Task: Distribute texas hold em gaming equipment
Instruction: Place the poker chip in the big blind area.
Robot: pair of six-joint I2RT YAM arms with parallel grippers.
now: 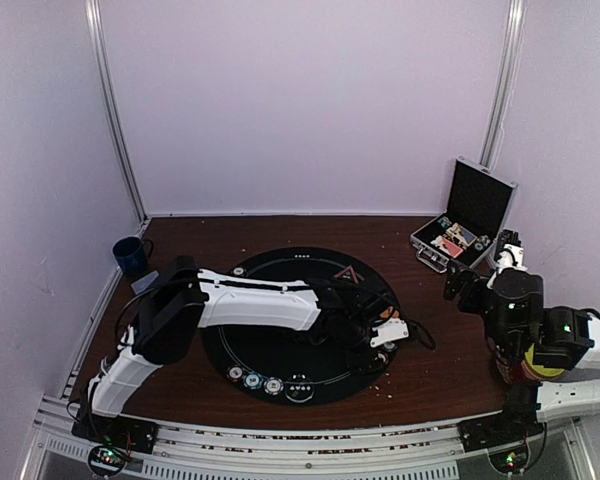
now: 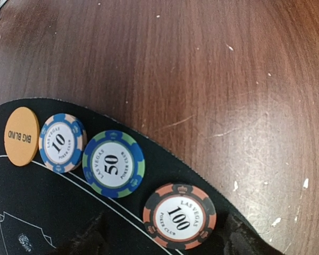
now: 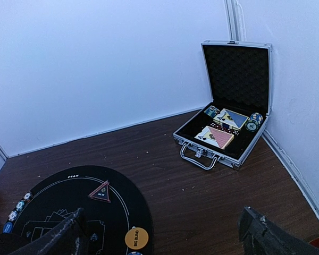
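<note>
In the left wrist view a row lies along the rim of the black mat [image 2: 21, 212]: an orange BIG BLIND disc [image 2: 21, 136], a blue 10 chip [image 2: 62, 143], a blue-green 50 chip [image 2: 114, 163] and a black-orange 100 chip [image 2: 179, 216]. My left gripper [image 2: 167, 243] is open, and the 100 chip lies flat between its dark fingertips [image 2: 87, 239]. The red triangle marker [image 1: 347, 274] sits at the mat's far side. More chips [image 1: 255, 381] line the mat's near edge. My right gripper [image 3: 165, 239] hangs open above the table. It faces the case, which holds card decks [image 3: 215, 137] and chips [image 3: 252, 122].
The silver-edged black case [image 1: 465, 225] stands open at the back right corner. A blue mug [image 1: 130, 255] is at the back left. A red and yellow object [image 1: 525, 365] sits under the right arm. White walls enclose the table, and crumbs dot the wood.
</note>
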